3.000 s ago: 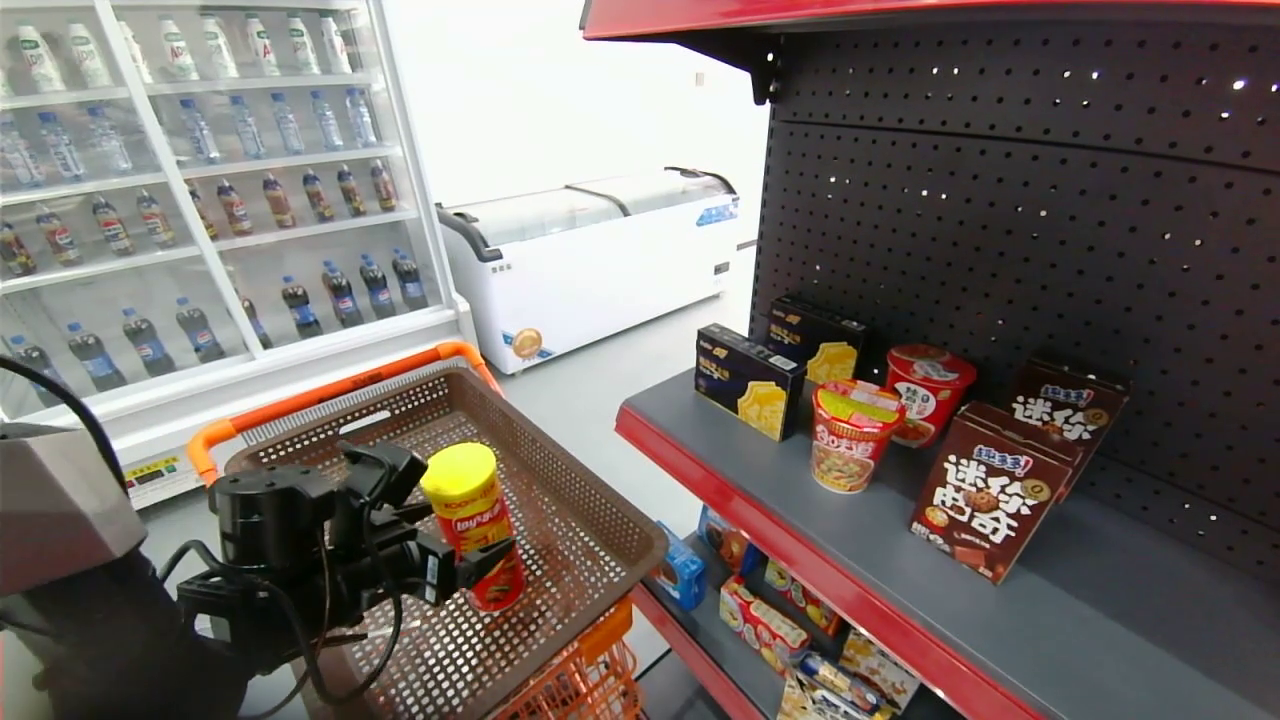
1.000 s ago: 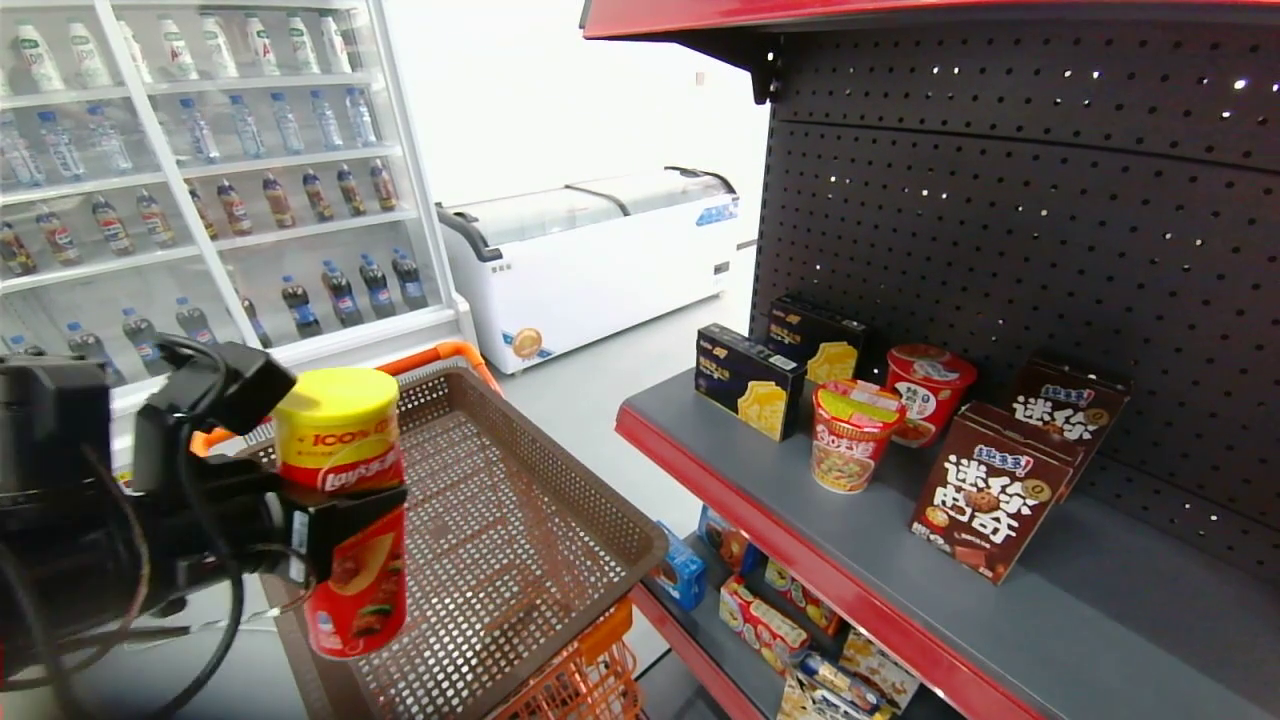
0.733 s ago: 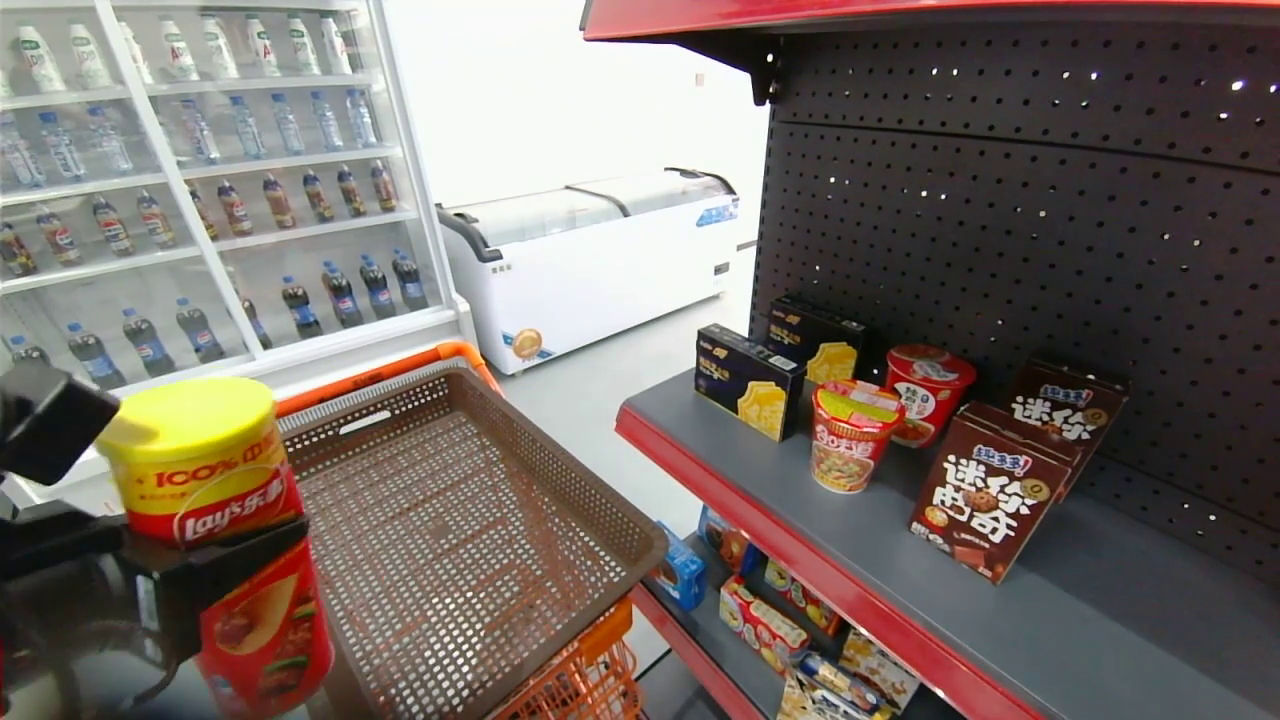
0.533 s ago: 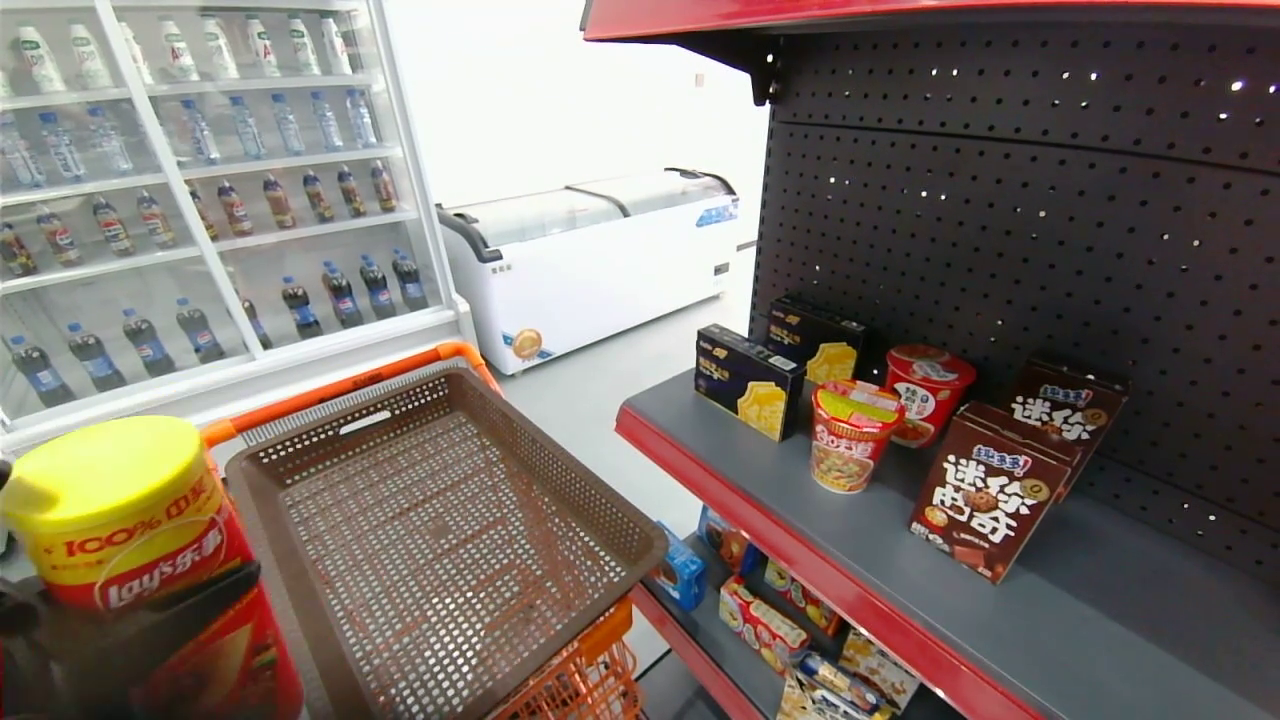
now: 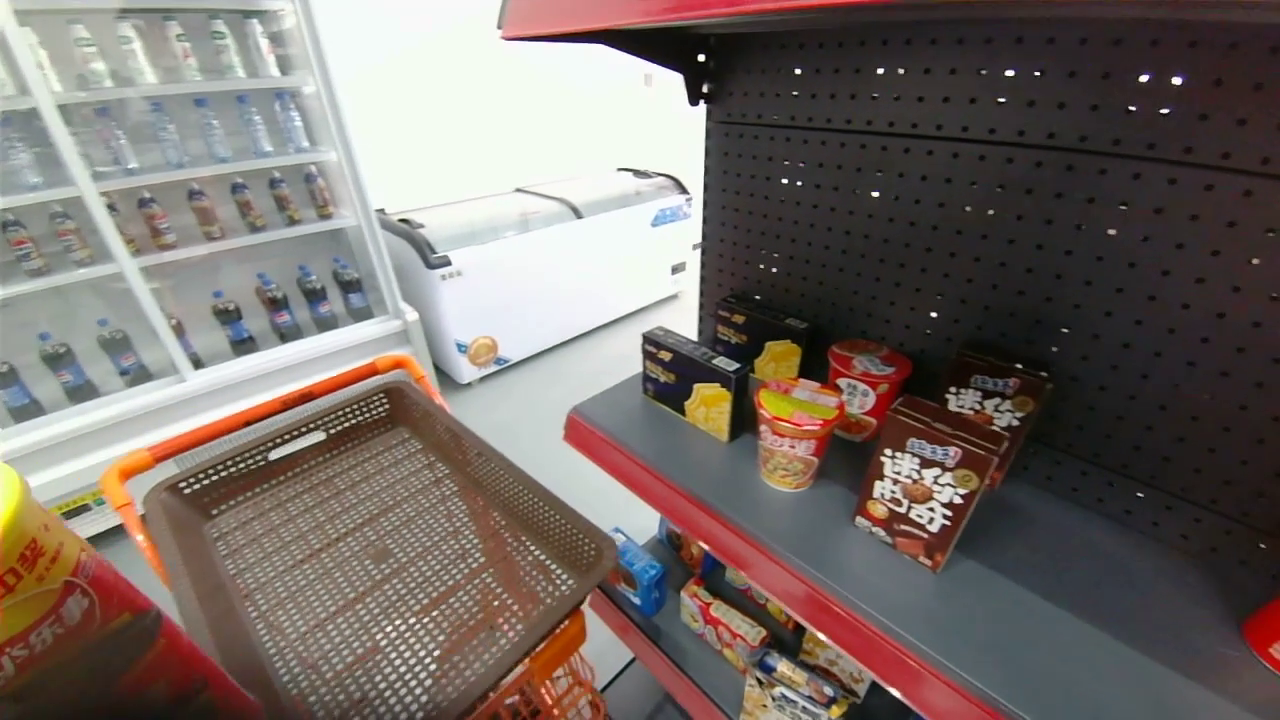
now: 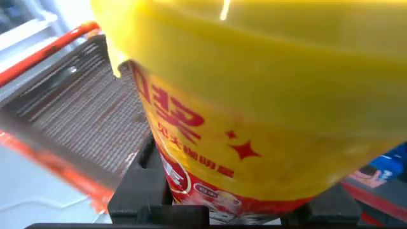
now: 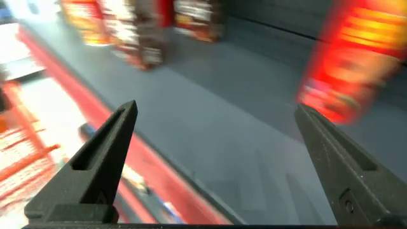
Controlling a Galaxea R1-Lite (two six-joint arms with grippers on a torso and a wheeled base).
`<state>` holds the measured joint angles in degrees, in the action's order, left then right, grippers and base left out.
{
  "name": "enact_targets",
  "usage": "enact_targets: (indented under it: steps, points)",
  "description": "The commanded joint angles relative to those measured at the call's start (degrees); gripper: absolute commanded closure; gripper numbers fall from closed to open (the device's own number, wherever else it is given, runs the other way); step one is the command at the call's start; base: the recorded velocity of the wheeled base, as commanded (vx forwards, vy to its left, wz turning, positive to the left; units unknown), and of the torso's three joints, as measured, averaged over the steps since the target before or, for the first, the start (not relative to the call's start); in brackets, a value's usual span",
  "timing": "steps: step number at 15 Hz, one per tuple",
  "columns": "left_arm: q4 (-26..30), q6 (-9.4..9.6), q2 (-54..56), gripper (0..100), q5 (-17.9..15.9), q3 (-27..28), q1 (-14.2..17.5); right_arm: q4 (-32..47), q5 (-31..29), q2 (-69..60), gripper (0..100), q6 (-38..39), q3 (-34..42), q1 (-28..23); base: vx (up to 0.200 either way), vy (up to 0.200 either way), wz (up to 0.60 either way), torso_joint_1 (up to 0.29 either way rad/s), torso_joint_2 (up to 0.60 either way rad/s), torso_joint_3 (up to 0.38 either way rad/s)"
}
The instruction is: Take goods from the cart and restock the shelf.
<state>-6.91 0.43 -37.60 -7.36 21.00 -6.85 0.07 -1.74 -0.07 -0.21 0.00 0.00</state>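
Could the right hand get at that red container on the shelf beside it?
Probably yes: the right hand is open over the grey shelf, and the red container stands close ahead with nothing between them.

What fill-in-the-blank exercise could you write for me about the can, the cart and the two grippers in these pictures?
1. The left gripper is shut on a red can whose lid is ___.
2. The cart's brown basket has a handle coloured ___.
3. The right gripper hangs over the grey shelf, and it is ___.

Missing words: yellow; orange; open.
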Motion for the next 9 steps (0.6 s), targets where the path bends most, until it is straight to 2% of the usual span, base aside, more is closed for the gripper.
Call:
enact_targets:
  steps: [1,9]
  points:
    - [-0.03,0.01,1.38,100,-0.02,-0.79,0.00,-0.07,-0.01,0.07,0,-0.06,0.00,0.00,0.000,0.000,-0.60,0.007,0.01,0.002]
    - [-0.12,0.01,1.47,100,-0.02,-2.20,0.00,-0.07,-0.01,0.07,0,0.03,0.00,0.00,0.000,0.000,-0.60,0.001,0.00,0.001]
